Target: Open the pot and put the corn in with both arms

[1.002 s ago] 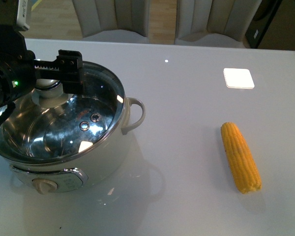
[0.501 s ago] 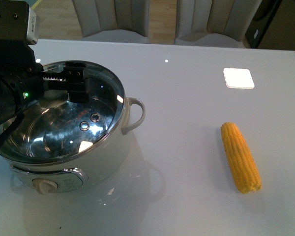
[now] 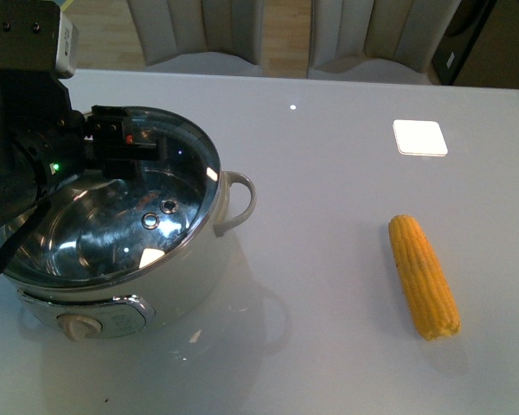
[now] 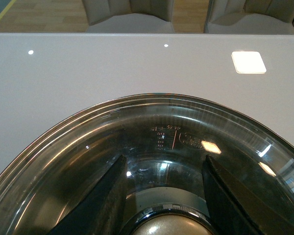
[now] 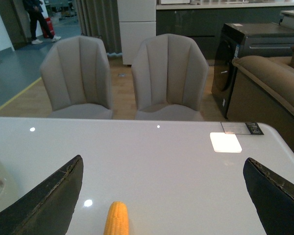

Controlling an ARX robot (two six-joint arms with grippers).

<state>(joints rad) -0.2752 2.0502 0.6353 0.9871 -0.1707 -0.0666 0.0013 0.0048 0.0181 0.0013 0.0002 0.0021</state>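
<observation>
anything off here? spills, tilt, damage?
Nothing stands out. The pot sits upright with its glass lid seated level on the rim. The left gripper grips the lid knob. The corn lies whole on the table; no spill or damage shows. The right gripper is open above the table.

The room is bright, lit evenly from overhead. The glossy table (image 3: 329, 259) mirrors a ceiling lamp as a blown-out square glare (image 3: 419, 137) at the far right, plus pinpoint sparks. The lid (image 3: 173, 173) on the pot (image 3: 182, 285) throws small white glints. The corn (image 3: 424, 277) and pot cast only faint, diffuse shadows. Up close the lid's knob (image 4: 166, 230) blurs, and the fingers (image 5: 49, 196) of the left gripper are soft dark silhouettes.
</observation>
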